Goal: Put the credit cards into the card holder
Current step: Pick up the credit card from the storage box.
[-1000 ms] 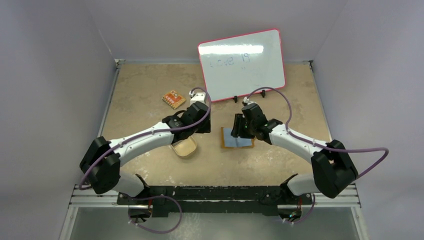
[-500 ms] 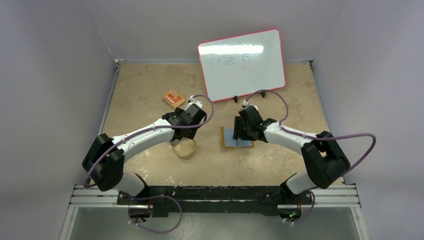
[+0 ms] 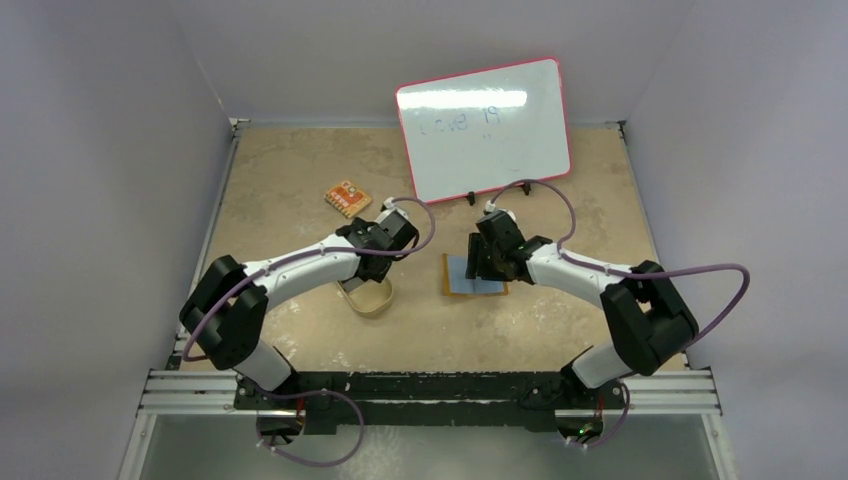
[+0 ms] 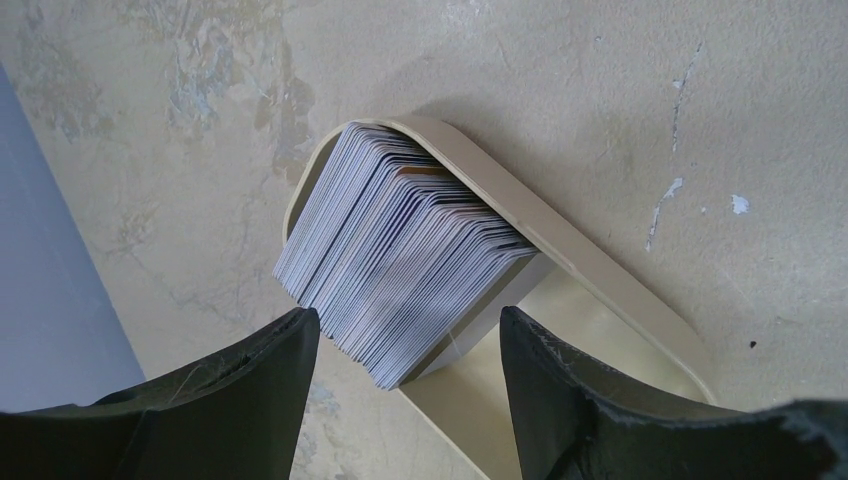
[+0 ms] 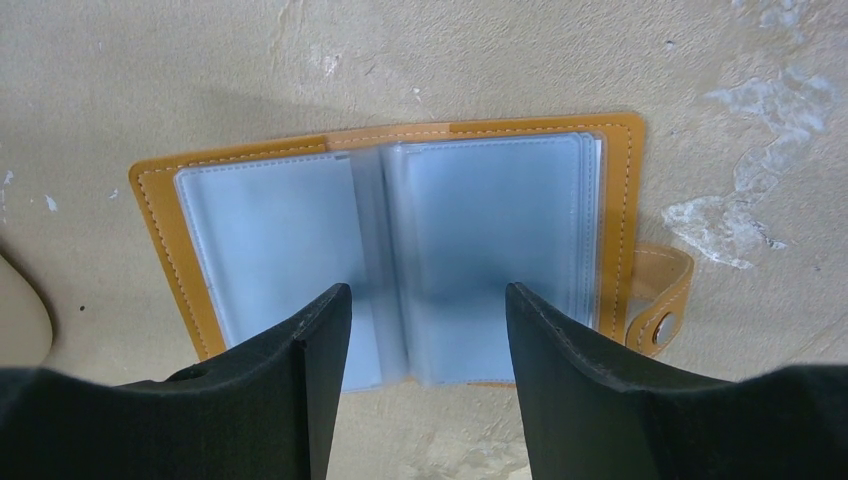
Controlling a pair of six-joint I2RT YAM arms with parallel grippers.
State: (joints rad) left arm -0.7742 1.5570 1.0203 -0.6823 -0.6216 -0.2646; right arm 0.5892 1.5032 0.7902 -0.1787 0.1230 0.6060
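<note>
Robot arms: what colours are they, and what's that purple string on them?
Both the left arm and right arm have white tube-like links with chunky black joints. The purple string is a cable looping along each arm. The left gripper and right gripper each have two dark, wedge-shaped fingers.

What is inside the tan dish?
A fanned stack of credit cards leans at one end of the tan dish. The other end looks bare. The floor under the cards is hidden.
</note>
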